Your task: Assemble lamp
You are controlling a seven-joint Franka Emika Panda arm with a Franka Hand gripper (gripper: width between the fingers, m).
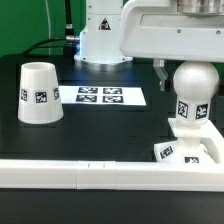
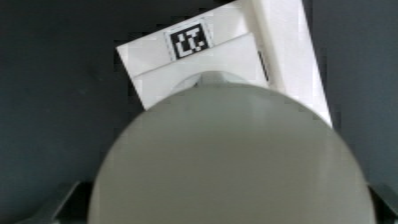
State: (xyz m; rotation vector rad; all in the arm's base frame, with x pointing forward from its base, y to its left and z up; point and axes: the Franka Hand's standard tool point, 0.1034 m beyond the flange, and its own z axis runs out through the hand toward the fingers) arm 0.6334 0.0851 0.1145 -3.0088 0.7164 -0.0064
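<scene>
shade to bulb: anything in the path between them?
On the table only the marker board lies between the shade and the bulb, flat and low. The gripper hangs right at the bulb's head, so the top is occupied. It grips the bulb.

White shade (image 1: 38, 93), bulb (image 1: 192, 85) and base (image 1: 200, 150), each tagged with black-and-white squares. Marker board (image 1: 100, 96) white with black tag patterns, on black table (image 1: 110, 125). Near rail (image 1: 90, 172) plain white.
</scene>
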